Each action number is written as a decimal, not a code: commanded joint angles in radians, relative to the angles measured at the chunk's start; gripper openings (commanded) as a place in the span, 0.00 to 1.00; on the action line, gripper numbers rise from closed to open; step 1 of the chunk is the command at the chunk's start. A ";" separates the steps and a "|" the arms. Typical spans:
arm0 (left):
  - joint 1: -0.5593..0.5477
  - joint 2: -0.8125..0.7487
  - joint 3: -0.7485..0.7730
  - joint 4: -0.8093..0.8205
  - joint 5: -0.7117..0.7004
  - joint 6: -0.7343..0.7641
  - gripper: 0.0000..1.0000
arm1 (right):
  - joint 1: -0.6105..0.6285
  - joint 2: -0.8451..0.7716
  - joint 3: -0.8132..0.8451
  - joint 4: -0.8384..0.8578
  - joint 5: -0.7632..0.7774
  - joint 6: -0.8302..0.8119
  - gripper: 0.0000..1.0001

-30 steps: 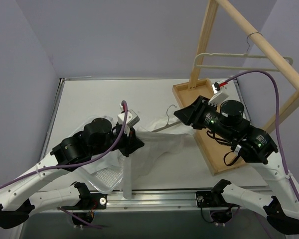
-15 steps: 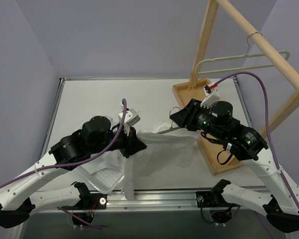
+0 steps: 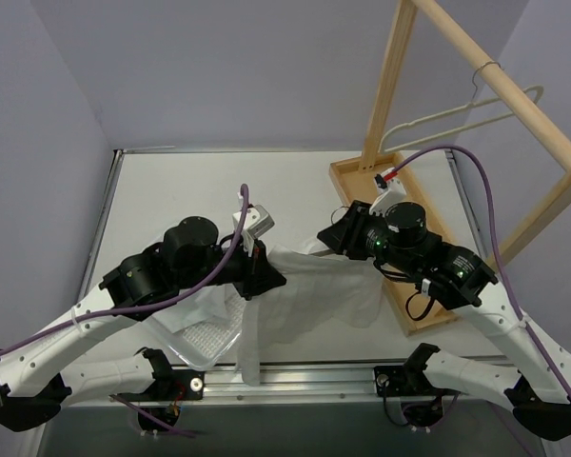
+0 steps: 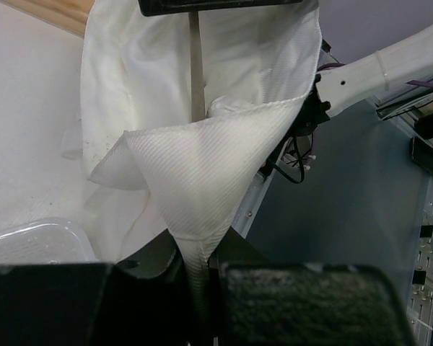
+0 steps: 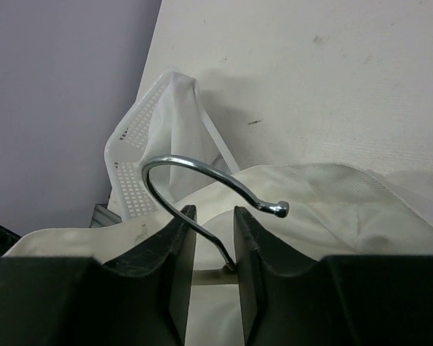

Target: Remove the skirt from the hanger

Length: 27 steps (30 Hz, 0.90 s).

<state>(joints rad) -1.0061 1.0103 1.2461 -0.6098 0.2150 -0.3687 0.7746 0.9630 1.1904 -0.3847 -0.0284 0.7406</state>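
Observation:
The white skirt [image 3: 314, 286] hangs above the table between my two grippers, still on its hanger. My left gripper [image 3: 266, 276] is shut on a pinched corner of the skirt [image 4: 202, 166], and the fabric runs down between its jaws [image 4: 198, 288]. My right gripper [image 3: 325, 240] is closing on the hanger at the neck below its metal hook [image 5: 202, 176], with the hook's shaft between its fingers [image 5: 214, 238]. The hanger's thin bar [image 4: 193, 65] shows through the cloth in the left wrist view. The rest of the hanger is hidden under the fabric.
A white perforated basket [image 3: 200, 343] sits at the front left under the left arm and also shows in the right wrist view [image 5: 130, 166]. A wooden clothes rack [image 3: 495, 86] with a flat wooden base [image 3: 414, 305] stands on the right. An empty cream hanger [image 3: 466, 109] hangs on the rack.
My right gripper has moved left and nearer. My left gripper has shifted slightly right with the skirt corner. The skirt has stayed about as wide as before. The empty hanger on the rack has swung.

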 commanded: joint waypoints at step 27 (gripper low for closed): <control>0.003 -0.111 -0.060 0.062 -0.022 -0.006 0.56 | 0.043 -0.174 -0.020 -0.025 0.180 0.077 0.00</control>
<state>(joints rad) -1.0042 0.9058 1.1976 -0.5686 0.2085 -0.3813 0.8188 0.8234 1.1236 -0.4393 0.1158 0.7883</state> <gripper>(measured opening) 0.559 0.020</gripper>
